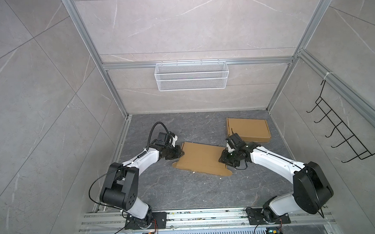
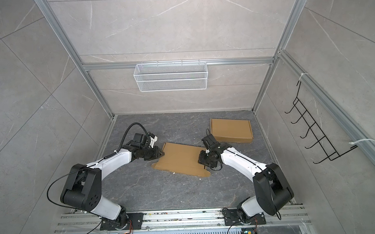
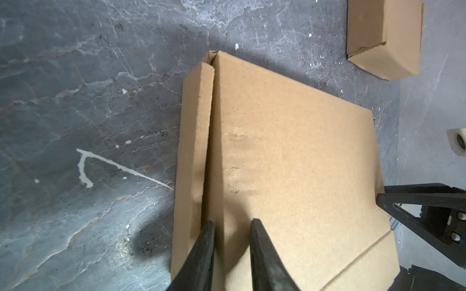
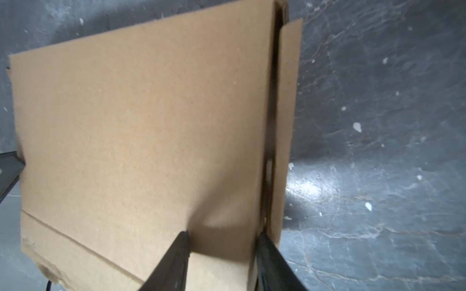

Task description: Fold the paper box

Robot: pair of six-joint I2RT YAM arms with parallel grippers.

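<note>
Paper box [image 1: 202, 158] lies mid-scene on the table [image 1: 185, 192], lid down, near flap untucked; I judge it light, stiff card that bends only at its scores and slides easily. Left gripper [image 3: 232, 223] and right gripper [image 4: 224, 234], jaws apart, straddle its left and right lid edges, the sound places to hold

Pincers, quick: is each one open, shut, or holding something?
Left pincer: open, straddling the paper box's edge.
Right pincer: open, straddling the opposite edge.
</note>
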